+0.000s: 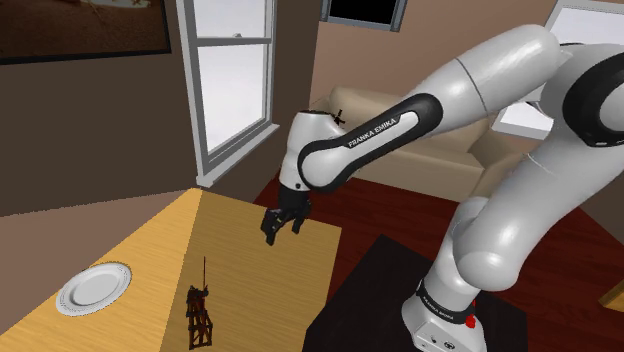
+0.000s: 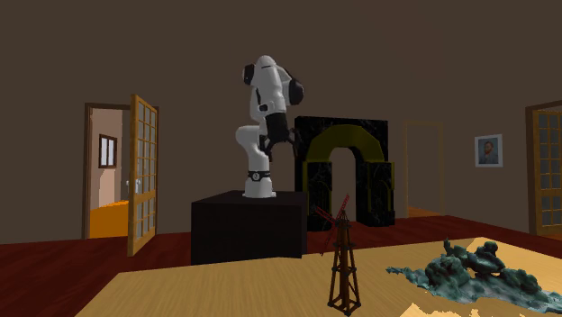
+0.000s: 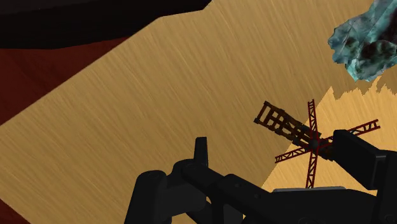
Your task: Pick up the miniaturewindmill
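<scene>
The miniature windmill (image 1: 198,316) is a dark brown lattice tower with thin red blades. It stands upright on the wooden table (image 1: 120,250), near the front in the shoulder view. In the second exterior view the windmill (image 2: 342,267) stands at the table's near middle. My gripper (image 1: 281,228) hangs in the air above the table, up and to the right of the windmill in the shoulder view, and is open with nothing in it. In the wrist view the windmill (image 3: 291,129) lies ahead of the gripper (image 3: 272,142), between the lines of the spread fingers (image 3: 201,151) and untouched.
A white plate (image 1: 95,287) lies near the table's left edge in the shoulder view. A teal, rough-surfaced object (image 2: 475,275) lies on the table close to the windmill. The dark stand box (image 1: 400,300) adjoins the table. A window (image 1: 232,75) and a beige sofa (image 1: 440,150) are behind.
</scene>
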{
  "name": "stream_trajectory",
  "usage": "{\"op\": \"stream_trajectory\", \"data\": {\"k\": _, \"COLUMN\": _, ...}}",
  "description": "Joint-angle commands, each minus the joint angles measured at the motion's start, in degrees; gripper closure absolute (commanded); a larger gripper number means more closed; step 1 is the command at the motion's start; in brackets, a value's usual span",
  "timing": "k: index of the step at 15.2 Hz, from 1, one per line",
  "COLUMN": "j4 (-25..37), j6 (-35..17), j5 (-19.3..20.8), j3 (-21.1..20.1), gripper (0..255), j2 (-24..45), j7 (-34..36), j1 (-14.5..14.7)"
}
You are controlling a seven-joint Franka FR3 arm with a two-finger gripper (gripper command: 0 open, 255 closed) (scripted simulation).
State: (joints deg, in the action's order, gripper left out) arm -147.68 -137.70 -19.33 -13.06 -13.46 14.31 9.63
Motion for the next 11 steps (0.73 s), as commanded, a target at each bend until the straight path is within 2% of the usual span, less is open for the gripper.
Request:
{"op": "stream_trajectory", "data": {"k": 1, "j4": 1.69, "j6": -4.00, "j5": -0.88, "j3": -0.99, "gripper": 0, "j2": 4.57, "j7": 1.15, "j1": 0.53}}
{"op": "stream_trajectory", "data": {"k": 6, "j4": 7.16, "j6": -12.43, "j5": -1.45, "j3": -3.02, "gripper": 0, "j2": 15.87, "j7": 4.78, "j1": 2.08}}
{"op": "stream_trajectory", "data": {"k": 11, "j4": 14.47, "j6": -18.96, "j5": -0.01, "j3": -3.54, "gripper": 0, "j2": 27.06, "j7": 9.13, "j1": 4.31}}
